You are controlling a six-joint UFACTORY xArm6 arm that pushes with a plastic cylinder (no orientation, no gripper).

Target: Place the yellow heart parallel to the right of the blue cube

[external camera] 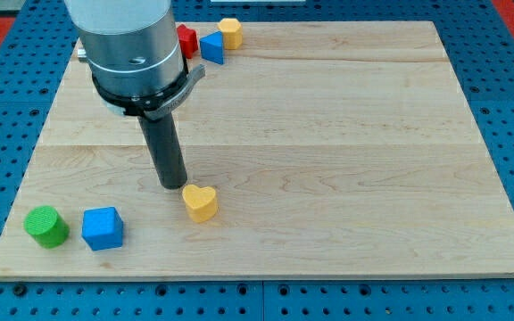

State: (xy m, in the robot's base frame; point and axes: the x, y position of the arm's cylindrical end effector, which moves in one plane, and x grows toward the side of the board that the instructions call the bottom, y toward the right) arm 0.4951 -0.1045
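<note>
Standing upright, my tip point(173, 185) rests just beside yellow heart point(200, 202)

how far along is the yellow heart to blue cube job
Partly done: the yellow heart already lies to the view's right of the blue cube, but slightly higher and apart. My tip sits just upper-left of the heart. Left: nudging it down level with the cube.

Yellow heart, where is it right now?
The yellow heart sits low on the board, left of the middle, just below-right of my tip, with the blue cube further to the view's left.
</note>
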